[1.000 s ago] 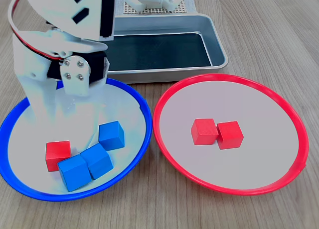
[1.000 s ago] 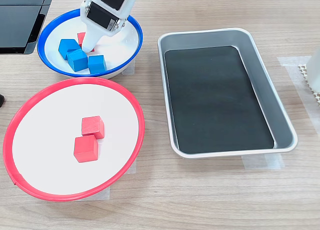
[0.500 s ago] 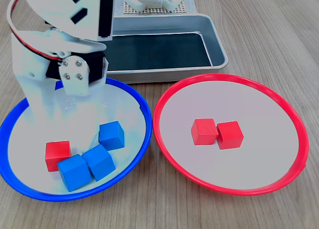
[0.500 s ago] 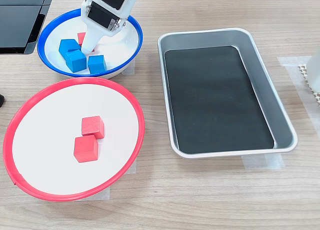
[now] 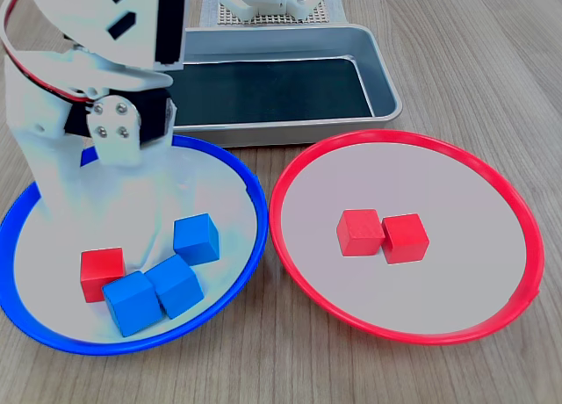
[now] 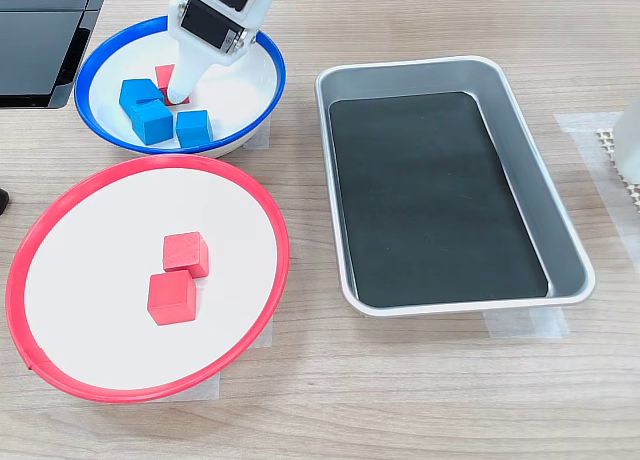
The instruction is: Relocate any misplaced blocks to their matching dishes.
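Note:
The blue-rimmed dish [image 5: 250, 189] [image 6: 268, 55] holds one red block [image 5: 103, 272] [image 6: 164, 78] and three blue blocks [image 5: 132, 303] [image 5: 176, 284] [image 5: 196, 238] [image 6: 153, 120]. Two more red blocks [image 5: 361, 232] [image 5: 406, 238] [image 6: 186, 253] lie side by side in the red-rimmed dish [image 5: 290, 171] [image 6: 270, 230]. My white gripper [image 5: 104, 233] [image 6: 178, 92] reaches down into the blue-rimmed dish, its tip just beside the red block there. Its pale fingers blend into the dish's pale centre, so their spread does not show.
A rectangular grey metal tray [image 5: 386, 97] [image 6: 560, 220] with a dark floor stands beyond the dishes in the first exterior view. A white base on a mesh pad [image 5: 272, 4] is behind it. A dark object [image 6: 40, 30] lies at the second exterior view's top left.
The arm has shifted slightly toward the first exterior view's left and lifted a little. The two touching blue blocks have moved slightly.

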Controlling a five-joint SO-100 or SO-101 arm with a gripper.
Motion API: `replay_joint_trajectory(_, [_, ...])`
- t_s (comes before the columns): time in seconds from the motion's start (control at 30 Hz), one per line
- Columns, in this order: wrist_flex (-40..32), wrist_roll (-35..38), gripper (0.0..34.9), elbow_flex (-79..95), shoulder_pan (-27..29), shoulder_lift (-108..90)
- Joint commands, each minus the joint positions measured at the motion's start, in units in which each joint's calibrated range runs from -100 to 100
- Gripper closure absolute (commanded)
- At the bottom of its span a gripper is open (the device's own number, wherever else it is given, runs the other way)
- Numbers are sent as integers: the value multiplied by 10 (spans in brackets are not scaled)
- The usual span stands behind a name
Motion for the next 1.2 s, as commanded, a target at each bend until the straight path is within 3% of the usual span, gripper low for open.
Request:
replay_joint_trajectory(0.0, [-16, 2, 188, -4, 3, -32])
replay_joint_trajectory(0.4, [-59, 13, 180, 6, 4, -33])
replay_joint_trajectory(1.17, [-71, 18, 201, 41, -14, -33])
